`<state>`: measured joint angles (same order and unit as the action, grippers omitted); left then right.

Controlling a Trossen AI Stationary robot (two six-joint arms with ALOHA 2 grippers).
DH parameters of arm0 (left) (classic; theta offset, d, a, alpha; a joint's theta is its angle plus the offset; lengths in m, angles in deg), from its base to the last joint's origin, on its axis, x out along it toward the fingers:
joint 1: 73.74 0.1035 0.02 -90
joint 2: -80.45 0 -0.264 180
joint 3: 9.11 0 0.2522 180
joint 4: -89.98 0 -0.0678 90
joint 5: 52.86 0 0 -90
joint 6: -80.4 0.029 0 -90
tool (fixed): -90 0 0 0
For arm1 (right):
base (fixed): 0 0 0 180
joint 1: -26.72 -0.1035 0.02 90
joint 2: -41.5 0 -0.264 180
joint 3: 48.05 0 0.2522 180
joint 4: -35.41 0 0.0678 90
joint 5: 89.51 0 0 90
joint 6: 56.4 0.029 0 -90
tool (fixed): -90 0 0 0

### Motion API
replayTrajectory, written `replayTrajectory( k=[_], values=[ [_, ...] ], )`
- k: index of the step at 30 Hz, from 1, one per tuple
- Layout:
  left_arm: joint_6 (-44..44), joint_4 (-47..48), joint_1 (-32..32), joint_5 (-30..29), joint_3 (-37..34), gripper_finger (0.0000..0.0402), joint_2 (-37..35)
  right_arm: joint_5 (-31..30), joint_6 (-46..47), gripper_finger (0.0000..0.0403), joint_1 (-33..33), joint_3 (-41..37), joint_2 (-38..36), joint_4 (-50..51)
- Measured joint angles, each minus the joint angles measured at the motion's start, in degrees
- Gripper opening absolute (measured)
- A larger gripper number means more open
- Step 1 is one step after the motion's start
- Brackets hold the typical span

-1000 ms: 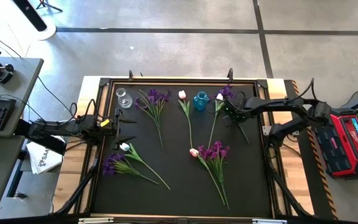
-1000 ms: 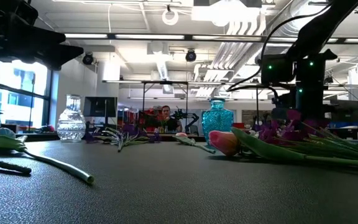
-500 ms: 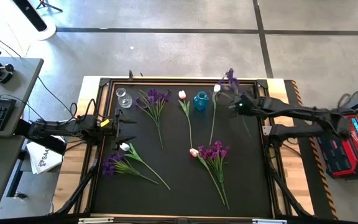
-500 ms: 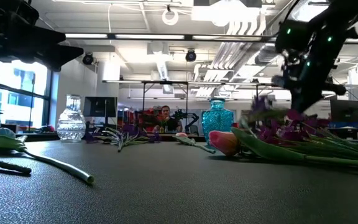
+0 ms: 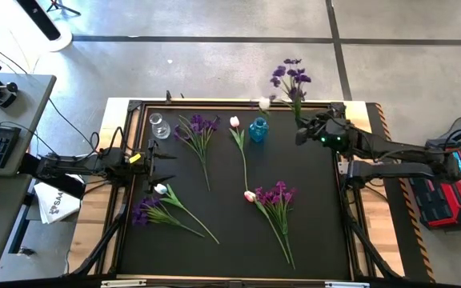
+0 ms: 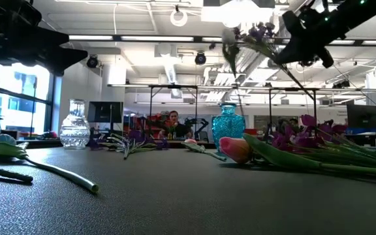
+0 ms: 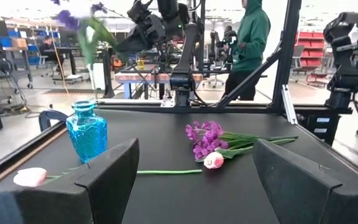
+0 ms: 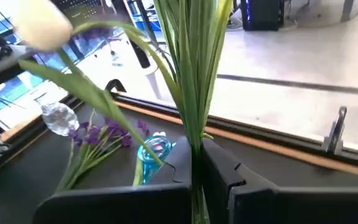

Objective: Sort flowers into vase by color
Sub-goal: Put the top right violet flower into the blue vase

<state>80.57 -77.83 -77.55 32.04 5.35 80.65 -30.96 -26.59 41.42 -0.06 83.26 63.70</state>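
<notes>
My right gripper [image 5: 301,130] hangs high over the table's far right part, shut on a bunch of purple flowers [image 5: 290,78] with one white tulip bud [image 5: 264,103]. In the low view the bunch [image 6: 256,32] is well above the table. Lying flat on the mat are a purple bunch [image 5: 198,128], a single pale tulip [image 5: 234,122], a purple bunch with a pink tulip [image 5: 274,196] and a purple bunch with a white tulip [image 5: 154,206]. A blue vase [image 5: 258,129] and a clear vase [image 5: 159,126] stand upright near the far edge. My left gripper [image 5: 162,166] waits open at the table's left. My right gripper pinches the bunch's green stems [image 8: 196,140] between its two fingers [image 8: 241,186], several stems and leaves together. The fingers reach in from the table's right and lie across the stems. The bunch is lifted clear; its blooms [image 5: 290,78] rise above the fingers, leaning toward the far edge.
A dark frame [image 5: 214,102] runs around the black mat. The blue vase [image 8: 154,149] stands just left of my right gripper. In the room beyond the table are a person in a green hoodie [image 7: 253,31] and a seated person [image 6: 172,121]. Bare mat lies along the near edge [image 5: 230,256].
My right gripper has risen from the mat and drawn back toward the table's right, tipping upward. The purple bunch with the white tulip, which lay on the mat right of the blue vase, is now lifted clear with its blooms swung up past the far edge.
</notes>
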Motion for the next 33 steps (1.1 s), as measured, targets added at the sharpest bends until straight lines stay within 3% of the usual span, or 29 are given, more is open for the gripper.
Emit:
replayTrajectory(
  k=[8,15,19,24,28,33],
  values=[
    [-0.1,0.0,0.0,0.0,0.0,0.03,0.0,-1.5,7.3,0.0,-5.1,0.0,-1.7,10.0],
    [-0.1,0.0,0.0,0.0,0.0,0.03,0.0,-9.2,1.3,0.0,-10.0,2.1,-1.2,7.0],
    [0.0,0.0,0.0,0.0,0.0,0.03,0.0,-8.5,-11.7,0.0,-11.1,0.3,2.2,-11.9],
    [0.0,0.0,0.0,0.0,0.0,0.03,0.0,3.6,-31.3,0.0,-7.9,-6.5,11.3,-49.8],
    [0.0,0.0,0.0,0.0,0.0,0.03,0.0,4.0,-30.9,0.0,-1.5,-11.5,20.4,-75.4],
    [0.0,0.0,0.0,0.0,0.0,0.03,0.0,9.6,-26.9,0.0,4.8,-12.1,32.6,-90.5]
  ],
)
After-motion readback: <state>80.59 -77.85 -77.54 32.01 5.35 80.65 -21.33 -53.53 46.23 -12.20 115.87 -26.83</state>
